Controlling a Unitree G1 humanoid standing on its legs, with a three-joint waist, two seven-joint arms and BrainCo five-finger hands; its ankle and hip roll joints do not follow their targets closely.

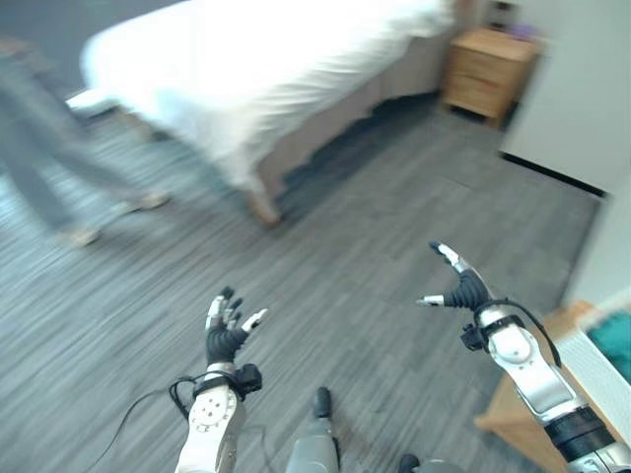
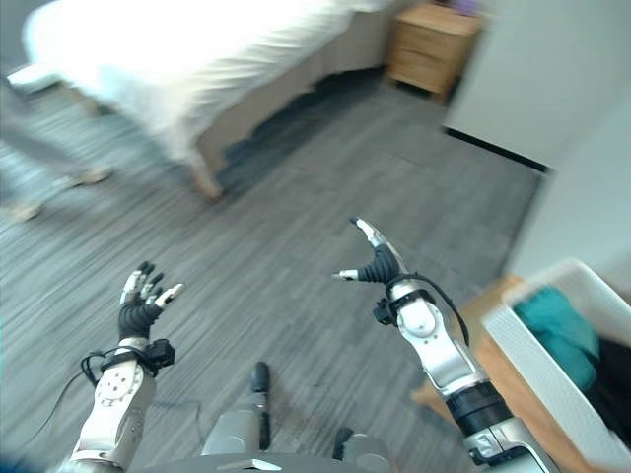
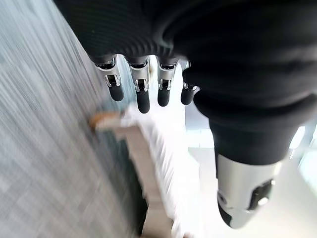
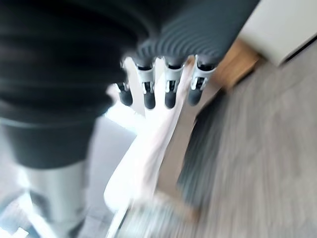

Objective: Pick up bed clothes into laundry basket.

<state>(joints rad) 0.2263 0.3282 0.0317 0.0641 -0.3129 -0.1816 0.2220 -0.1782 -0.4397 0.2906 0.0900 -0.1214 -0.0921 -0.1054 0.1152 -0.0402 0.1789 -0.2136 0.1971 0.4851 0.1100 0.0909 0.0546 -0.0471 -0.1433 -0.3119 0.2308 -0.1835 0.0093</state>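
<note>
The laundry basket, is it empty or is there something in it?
Not empty: the laundry basket holds teal cloth and something dark.

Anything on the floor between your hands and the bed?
Only bare grey floor separates the open left hand and right hand from the bed in the left eye view; a person's legs stand off to the left.

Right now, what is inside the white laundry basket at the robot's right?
The white laundry basket holds a teal cloth and something dark beside it. Its bottom and whatever lies under those pieces are covered.
</note>
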